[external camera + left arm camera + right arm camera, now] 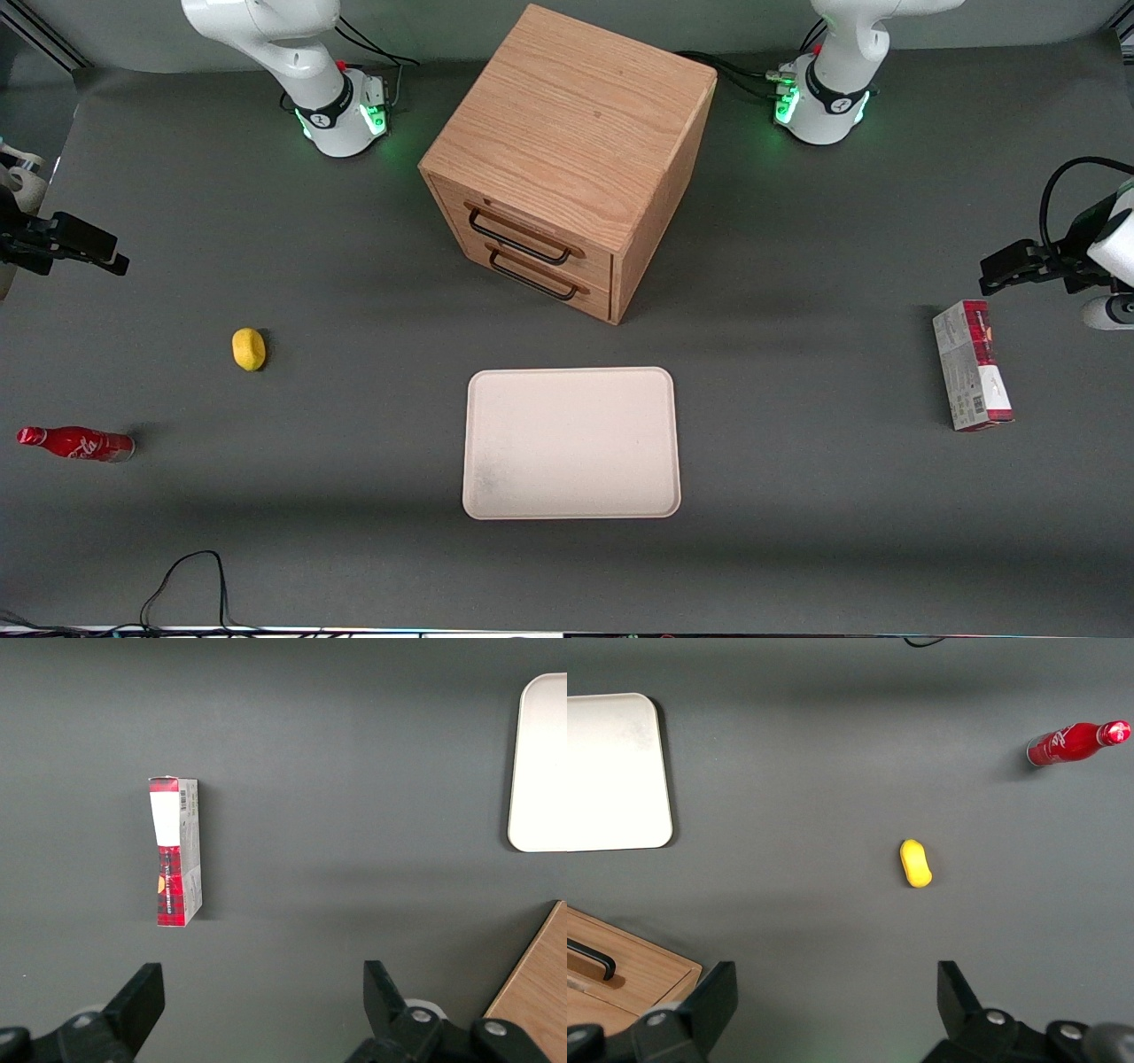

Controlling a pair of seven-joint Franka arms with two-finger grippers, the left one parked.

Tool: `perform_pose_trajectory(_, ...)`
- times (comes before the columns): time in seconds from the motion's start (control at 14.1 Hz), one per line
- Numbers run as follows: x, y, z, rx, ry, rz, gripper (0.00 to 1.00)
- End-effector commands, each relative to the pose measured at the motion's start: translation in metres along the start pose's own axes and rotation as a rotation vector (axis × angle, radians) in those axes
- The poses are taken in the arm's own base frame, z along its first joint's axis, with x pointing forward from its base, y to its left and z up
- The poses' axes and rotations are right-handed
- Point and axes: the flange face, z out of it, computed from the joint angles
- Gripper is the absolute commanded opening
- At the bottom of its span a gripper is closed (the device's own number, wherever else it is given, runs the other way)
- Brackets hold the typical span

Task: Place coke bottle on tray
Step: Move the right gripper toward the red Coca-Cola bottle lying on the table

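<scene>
The coke bottle (75, 443) lies on its side on the grey table at the working arm's end, nearer the front camera than the lemon; its cap points toward the table's end. It also shows in the right wrist view (1072, 742). The cream-white tray (571, 443) lies flat and bare at mid-table, in front of the wooden cabinet; its corner shows in the right wrist view (611, 771). My right gripper (111, 257) hangs above the table, open and empty, apart from the bottle and farther from the camera than it. Its fingers spread wide in the wrist view (835, 983).
A yellow lemon (249, 348) lies between the gripper and the bottle, also in the wrist view (915, 862). A wooden drawer cabinet (567, 151) stands mid-table. A red-and-white carton (972, 377) lies toward the parked arm's end. A black cable (186, 576) loops at the near edge.
</scene>
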Motion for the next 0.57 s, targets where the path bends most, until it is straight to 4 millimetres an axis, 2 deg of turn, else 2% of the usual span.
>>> perform_pose_trajectory(0.0,-0.008,0.002,-0.003,-0.009,-0.004,-0.018,1.00)
perform_pose_trajectory(0.21,-0.008,-0.001,-0.003,-0.011,-0.006,-0.020,1.00)
perform_pose_trajectory(0.5,-0.008,0.025,0.000,-0.011,-0.019,0.020,1.00)
